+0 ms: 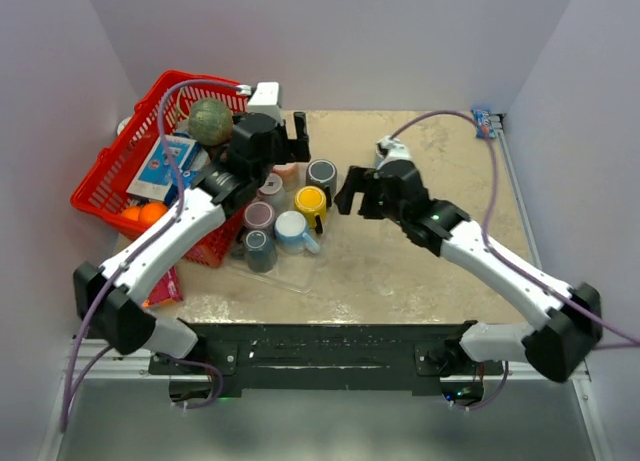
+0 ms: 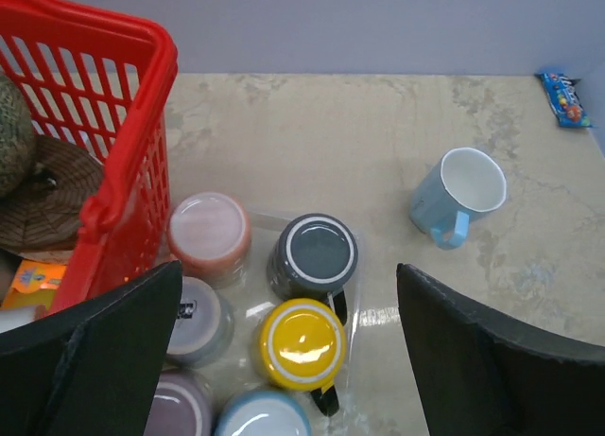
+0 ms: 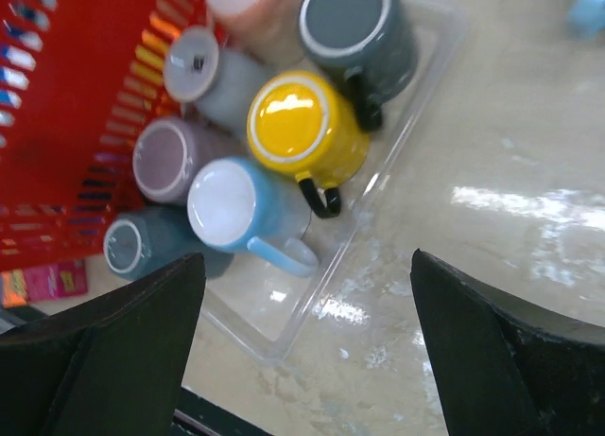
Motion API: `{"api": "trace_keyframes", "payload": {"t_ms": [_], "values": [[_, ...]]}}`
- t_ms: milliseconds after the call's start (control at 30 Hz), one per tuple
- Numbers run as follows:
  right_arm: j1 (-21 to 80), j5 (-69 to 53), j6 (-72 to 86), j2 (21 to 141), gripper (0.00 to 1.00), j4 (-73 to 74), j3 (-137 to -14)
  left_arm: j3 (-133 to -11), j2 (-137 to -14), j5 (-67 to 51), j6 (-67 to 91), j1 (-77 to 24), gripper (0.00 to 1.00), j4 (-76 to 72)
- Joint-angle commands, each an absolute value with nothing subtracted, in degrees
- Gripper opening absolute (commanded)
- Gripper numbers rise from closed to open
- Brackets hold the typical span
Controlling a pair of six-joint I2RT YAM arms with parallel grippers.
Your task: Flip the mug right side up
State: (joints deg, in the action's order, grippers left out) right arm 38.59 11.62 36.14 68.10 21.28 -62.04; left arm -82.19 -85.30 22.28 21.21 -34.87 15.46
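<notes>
From my station the biggest thing is the tan stone table [image 1: 420, 251], with a red basket [image 1: 105, 176] on its left side and, just beside that, a clear tray [image 3: 284, 334] packed with mugs. The ones I can read there sit base-up: the dark grey mug [image 2: 314, 252], the yellow mug [image 2: 302, 341] and the pink mug [image 2: 209, 230]. I can't judge the rest of the pack as surely. The one that matters, I think, is the light blue mug [image 2: 463, 185]. It stands alone on bare tabletop, well apart from the tray toward the far right, white inside facing up. I judge that mug's turn done and the mug set down. Neither arm holds anything: the left gripper [image 1: 293, 133] hangs over the tray's far end with fingers spread wide, and the right gripper [image 1: 352, 193] hovers just right of the yellow mug, also spread and empty. If more mugs count, the tray's inverted lot is left; otherwise only drawing the arms back.
</notes>
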Motion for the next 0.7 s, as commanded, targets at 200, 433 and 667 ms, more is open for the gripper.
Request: {"api": "trace_keyframes", "payload": {"t_ms": [200,433,667], "values": [[46.2,0.1,23.3,91.0,0.9,10.2,-69.8,-77.6,-69.3,23.6,13.5,-34.9,0.99,15.6],[47.1,-4.7,15.7,96.2,0.85,10.5,-72.1,-73.3,-63.8,22.1,12.2,-34.9,0.99,15.2],[47.3,-7.6,6.9,100.9,0.75,14.8,-74.8,-73.1,-64.1,19.9,11.7,-34.9,0.99,13.8]]}}
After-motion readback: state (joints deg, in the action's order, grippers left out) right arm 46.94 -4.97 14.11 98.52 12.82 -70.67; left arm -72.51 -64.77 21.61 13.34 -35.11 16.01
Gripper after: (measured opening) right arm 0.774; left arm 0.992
